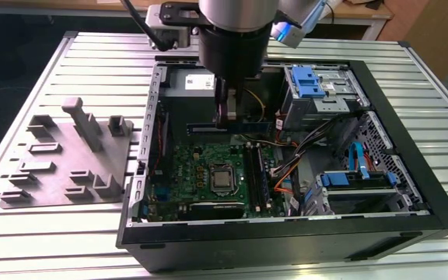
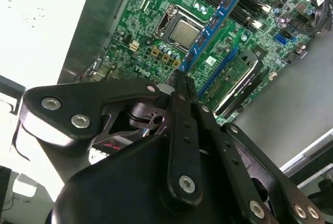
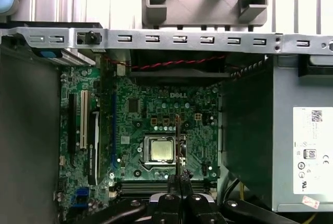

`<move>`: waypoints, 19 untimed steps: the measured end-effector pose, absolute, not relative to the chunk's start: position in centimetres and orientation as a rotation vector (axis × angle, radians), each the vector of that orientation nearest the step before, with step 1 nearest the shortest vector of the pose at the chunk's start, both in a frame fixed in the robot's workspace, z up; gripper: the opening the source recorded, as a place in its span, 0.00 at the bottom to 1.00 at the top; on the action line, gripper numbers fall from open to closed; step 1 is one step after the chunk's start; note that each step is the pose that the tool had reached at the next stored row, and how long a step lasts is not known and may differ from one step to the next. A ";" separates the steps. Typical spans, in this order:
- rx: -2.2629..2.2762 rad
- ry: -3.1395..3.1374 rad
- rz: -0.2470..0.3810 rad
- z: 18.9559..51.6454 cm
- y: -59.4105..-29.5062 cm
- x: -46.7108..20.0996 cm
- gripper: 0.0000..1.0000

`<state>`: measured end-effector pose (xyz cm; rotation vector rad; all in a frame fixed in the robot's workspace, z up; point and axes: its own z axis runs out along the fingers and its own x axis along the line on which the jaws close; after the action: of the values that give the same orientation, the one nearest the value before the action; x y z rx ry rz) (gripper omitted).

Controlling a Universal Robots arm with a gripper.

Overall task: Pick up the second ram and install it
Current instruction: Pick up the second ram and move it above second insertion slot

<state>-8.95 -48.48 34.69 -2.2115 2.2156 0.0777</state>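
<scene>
The second ram [image 1: 256, 124] is a thin dark stick with a blue face, held level above the green motherboard [image 1: 195, 169] inside the open computer case [image 1: 286, 239]. My gripper [image 1: 226, 123] is shut on it near its middle. In the second wrist view the ram [image 2: 216, 21] runs out from the closed fingertips [image 2: 182, 86] over the CPU socket [image 2: 184, 33]. Seen edge-on in the first wrist view, the ram [image 3: 178, 135] is a thin line above my gripper [image 3: 178, 176], crossing the CPU socket [image 3: 161, 150]. The black memory slots [image 1: 255, 175] lie below, to the exterior view's right of the socket.
A grey plastic tray [image 1: 60, 163] with raised blocks lies on the slatted table at the exterior view's left. Drive cages with blue latches [image 1: 311, 81], orange and black cables [image 1: 286, 172] and the power supply [image 3: 296, 146] crowd the case around the board.
</scene>
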 end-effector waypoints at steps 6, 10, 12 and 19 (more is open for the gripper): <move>-2.218 2.209 0.078 33.6 -48.7 -9.0 0.11; -2.223 2.205 0.078 32.9 -48.8 -9.0 0.11; -2.225 2.203 0.078 32.5 -48.8 -8.9 0.11; -2.227 2.201 0.078 31.3 -49.1 -9.0 0.11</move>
<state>-8.95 -49.10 31.32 -2.2271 2.2006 0.0782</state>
